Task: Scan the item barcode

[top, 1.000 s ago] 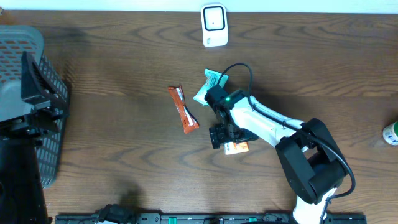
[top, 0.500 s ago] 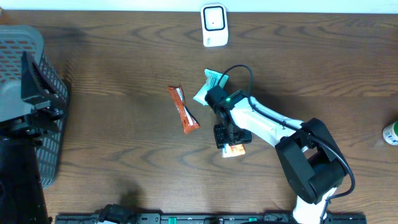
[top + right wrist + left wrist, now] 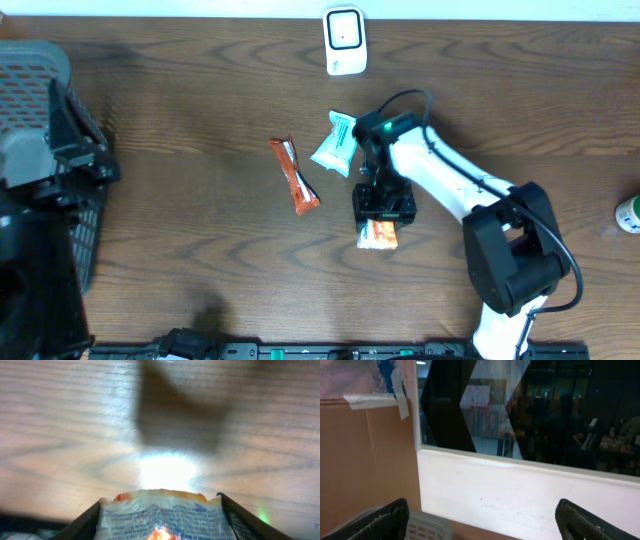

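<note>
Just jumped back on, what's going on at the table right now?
The right claw is closed on a small orange-and-white packet, which sits between its fingers over the near middle of the table. The white scanner stands at the far edge, well apart from it, so the barcode has not been presented yet. A teal packet and an orange bar lie on the wood beside the arm. The left claw is open and empty, off by the grey basket.

Dark wood-grain table (image 3: 180,230); white wall (image 3: 520,495) under a dark, reflective window (image 3: 545,410); taped brown cardboard panel (image 3: 365,460) beside it.
</note>
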Robot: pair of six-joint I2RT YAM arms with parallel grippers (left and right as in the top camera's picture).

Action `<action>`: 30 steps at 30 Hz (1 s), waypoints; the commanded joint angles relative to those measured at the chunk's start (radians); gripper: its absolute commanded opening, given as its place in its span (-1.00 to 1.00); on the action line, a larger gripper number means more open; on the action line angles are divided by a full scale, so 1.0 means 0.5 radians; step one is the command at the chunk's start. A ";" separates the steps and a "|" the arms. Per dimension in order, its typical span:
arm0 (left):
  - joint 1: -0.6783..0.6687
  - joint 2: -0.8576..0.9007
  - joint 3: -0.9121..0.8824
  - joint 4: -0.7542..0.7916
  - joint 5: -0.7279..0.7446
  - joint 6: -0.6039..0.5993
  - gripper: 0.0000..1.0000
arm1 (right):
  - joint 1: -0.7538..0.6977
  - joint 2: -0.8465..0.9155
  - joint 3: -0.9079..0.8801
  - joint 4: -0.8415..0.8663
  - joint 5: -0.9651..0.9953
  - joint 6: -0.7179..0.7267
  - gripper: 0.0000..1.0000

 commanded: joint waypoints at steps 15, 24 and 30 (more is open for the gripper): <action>0.011 0.001 -0.202 0.140 0.081 -0.018 0.87 | -0.336 0.010 0.257 -0.436 -1.122 -0.320 0.18; 0.011 0.031 -0.226 0.153 0.102 -0.018 0.87 | -0.505 0.010 0.257 -0.309 -1.338 -0.304 0.22; 0.011 0.095 -0.226 0.156 0.102 -0.018 0.87 | -0.575 0.010 0.257 -0.298 -1.347 -0.304 0.21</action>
